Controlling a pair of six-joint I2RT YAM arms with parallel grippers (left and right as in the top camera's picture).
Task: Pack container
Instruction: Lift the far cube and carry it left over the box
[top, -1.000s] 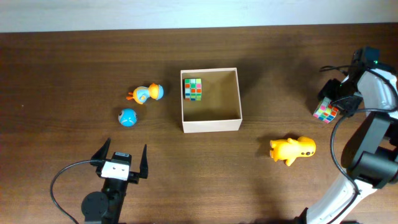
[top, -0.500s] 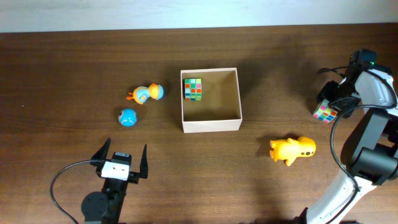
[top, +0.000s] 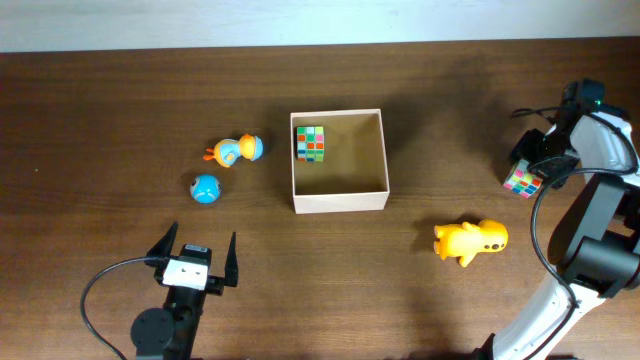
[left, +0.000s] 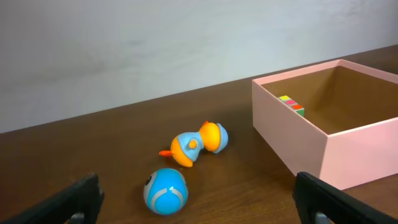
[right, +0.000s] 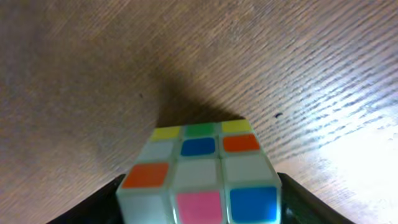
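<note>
Container (top: 375, 150): sits mid-table, open top up, cream walls around a brown floor.
Packed cube (top: 311, 143): a multicoloured puzzle cube lying inside the container, in its far-left corner, close to both walls.
Right gripper (top: 533, 163): at the right edge of the table (top: 100, 100), well apart from the container; its fingers (right: 96, 208) are closing around opposite sides of the second cube (right: 199, 174), not yet clamped on it.
Second cube: low at the wood, a shadow just beyond it; whether it touches the table I cannot tell.
Left gripper (top: 201, 238): near-left, jaws spread wide, nothing between them.
Blue ball (left: 165, 190): left of the container, on the wood.
Orange-and-blue toy (left: 198, 143): on its side, just beyond the ball.
Yellow duck (top: 470, 241): near-right of the container, apart from both grippers.
</note>
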